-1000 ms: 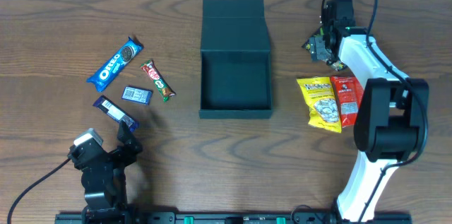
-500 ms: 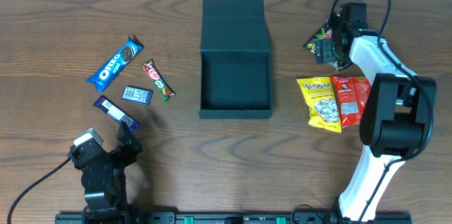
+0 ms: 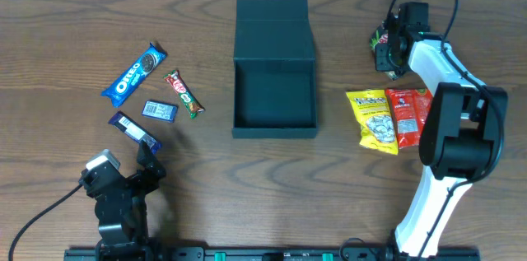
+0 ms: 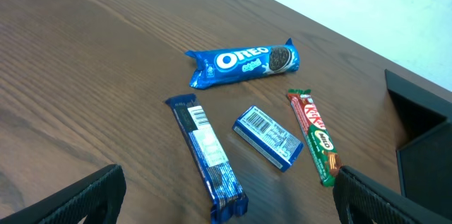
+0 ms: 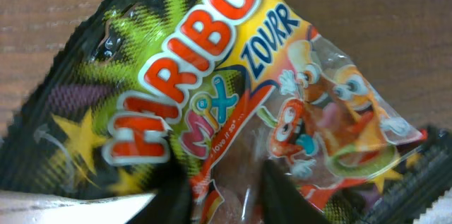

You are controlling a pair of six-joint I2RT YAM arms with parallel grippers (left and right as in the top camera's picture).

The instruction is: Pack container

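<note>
The dark teal container (image 3: pixel 274 132) stands open at the table's middle, its lid (image 3: pixel 272 26) lying back behind it and its inside bare. To its right, at the far side, my right gripper (image 3: pixel 385 47) is down on a Haribo bag (image 3: pixel 378 40). In the right wrist view the black, green and orange Haribo bag (image 5: pixel 212 61) fills the picture, and my right gripper (image 5: pixel 226 181) has both dark fingers (image 5: pixel 173 196) pinched on a fold of it. My left gripper (image 3: pixel 148 162) rests at the near left, open with nothing between its fingers, seen wide apart in the left wrist view (image 4: pixel 226 196).
Left of the container lie an Oreo pack (image 3: pixel 134 72), a red-green wafer bar (image 3: pixel 184 94), a small blue packet (image 3: pixel 160 110) and a dark blue bar (image 3: pixel 136 130). A yellow snack bag (image 3: pixel 372 119) and a red packet (image 3: pixel 405 115) lie right of it, beside the right arm.
The right gripper lowered slightly onto the Haribo bag, and its jaws closed on it. The left arm has stayed still.
</note>
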